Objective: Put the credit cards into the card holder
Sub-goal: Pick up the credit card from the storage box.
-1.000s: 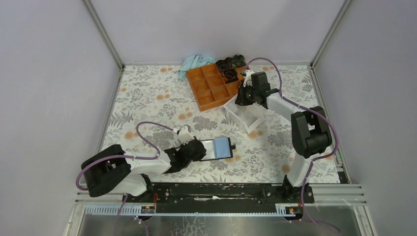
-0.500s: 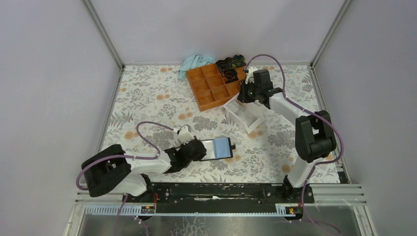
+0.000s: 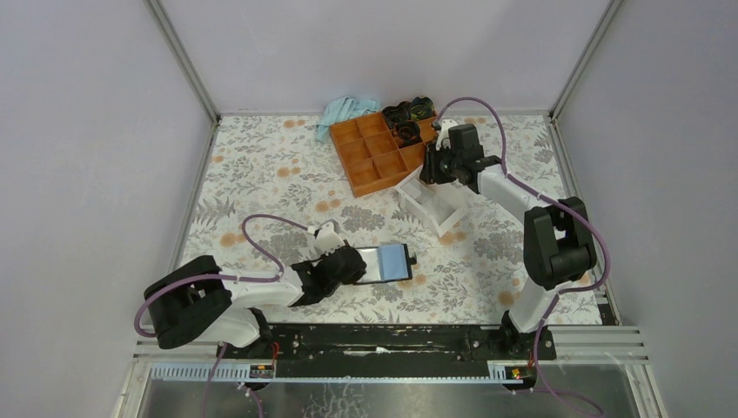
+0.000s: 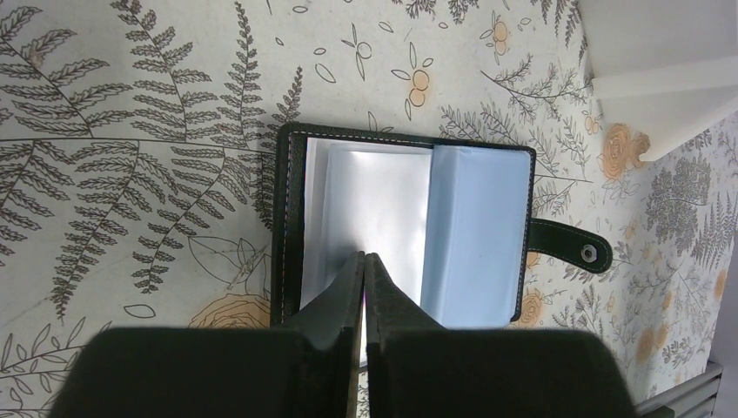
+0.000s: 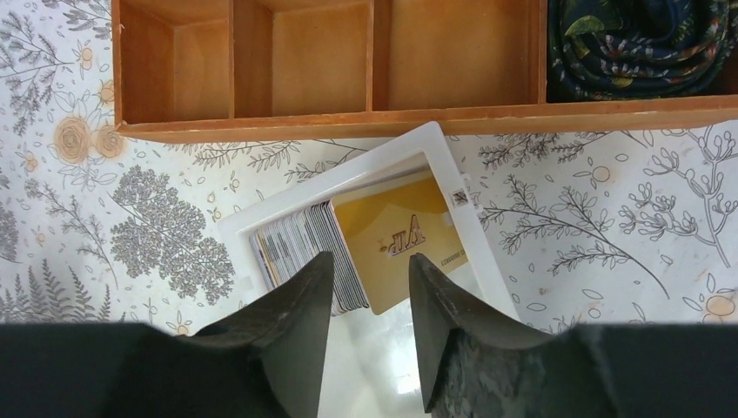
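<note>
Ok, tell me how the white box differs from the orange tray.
The white box is one compartment holding a stack of cards; the orange tray is divided into many, mostly empty. The white box is smaller than the orange tray. Both are open-topped, on the floral table.

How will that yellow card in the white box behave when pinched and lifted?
The yellow card looks thin and glossy, so probably light and slippery. It sits against a packed stack in the white box, so neighbours may lift too.
</note>
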Tool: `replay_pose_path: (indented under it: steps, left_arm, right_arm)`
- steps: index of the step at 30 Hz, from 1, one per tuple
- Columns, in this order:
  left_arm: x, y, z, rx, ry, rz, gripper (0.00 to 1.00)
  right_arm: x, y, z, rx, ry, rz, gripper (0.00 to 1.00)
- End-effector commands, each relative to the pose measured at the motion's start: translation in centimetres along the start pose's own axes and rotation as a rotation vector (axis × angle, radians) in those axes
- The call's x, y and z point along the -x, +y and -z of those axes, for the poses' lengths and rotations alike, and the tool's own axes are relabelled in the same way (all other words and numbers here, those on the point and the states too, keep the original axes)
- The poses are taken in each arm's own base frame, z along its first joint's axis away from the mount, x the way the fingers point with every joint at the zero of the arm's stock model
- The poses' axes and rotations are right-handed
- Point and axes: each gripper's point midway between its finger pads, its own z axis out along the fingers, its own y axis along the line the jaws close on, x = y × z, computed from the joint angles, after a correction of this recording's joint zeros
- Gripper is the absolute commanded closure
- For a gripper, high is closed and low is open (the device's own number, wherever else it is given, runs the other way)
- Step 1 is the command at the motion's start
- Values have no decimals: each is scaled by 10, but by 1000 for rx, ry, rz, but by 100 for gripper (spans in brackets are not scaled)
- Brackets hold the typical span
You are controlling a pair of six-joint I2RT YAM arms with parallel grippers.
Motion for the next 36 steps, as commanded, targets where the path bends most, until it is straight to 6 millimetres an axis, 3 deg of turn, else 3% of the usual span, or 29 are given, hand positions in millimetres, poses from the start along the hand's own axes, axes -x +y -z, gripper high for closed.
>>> replay_pose_path:
  steps: [1, 11, 21, 26, 28, 36]
  left_arm:
    - [7, -8, -1, -11, -33, -3, 95]
    - [5, -8, -3, -12, -27, -4, 94]
    - [5, -10, -3, -17, -24, -3, 94]
    - [4, -10, -3, -19, -22, -5, 94]
    - [4, -10, -3, -19, -22, -5, 94]
    - [5, -12, -2, -25, -23, -2, 94]
  right_arm:
    - [16, 11, 16, 31, -42, 22, 53]
    - [0, 18, -2, 93, 29, 6, 47]
    - [-17, 11, -22, 89, 78, 0, 44]
    - [-19, 11, -21, 87, 87, -2, 68]
    - [-17, 10, -19, 75, 78, -2, 73]
    - [-3, 12, -5, 63, 41, 3, 77]
